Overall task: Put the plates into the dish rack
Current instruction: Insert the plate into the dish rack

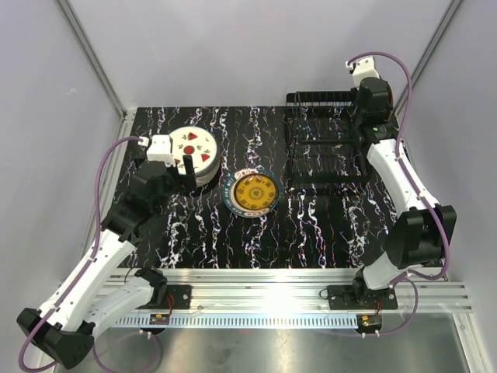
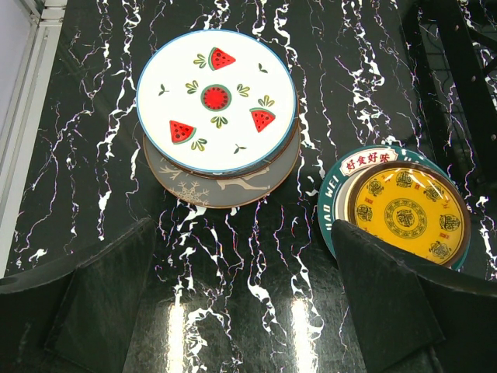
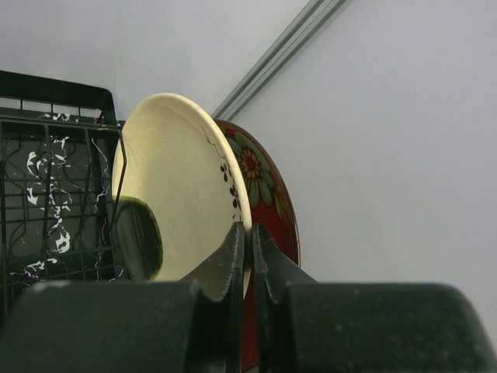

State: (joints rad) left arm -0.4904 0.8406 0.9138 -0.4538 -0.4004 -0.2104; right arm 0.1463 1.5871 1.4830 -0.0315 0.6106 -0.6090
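Your right gripper [image 3: 248, 237] is pinched tight on the rim of the cream plate [image 3: 186, 194], which stands upright against a red floral plate [image 3: 268, 194] at the dish rack's [image 1: 326, 148] 1 o'clock corner. Your left gripper [image 2: 248, 311] hangs spread wide, with the watermelon plate [image 2: 217, 101] stack at its 12 o'clock.

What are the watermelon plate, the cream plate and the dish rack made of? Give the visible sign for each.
The watermelon plate looks like glazed ceramic: a smooth white face with a printed pattern. The cream plate is probably glazed ceramic too: it is glossy and carries a dark reflection. The dish rack is thin black wire, probably coated metal, with a dull finish.
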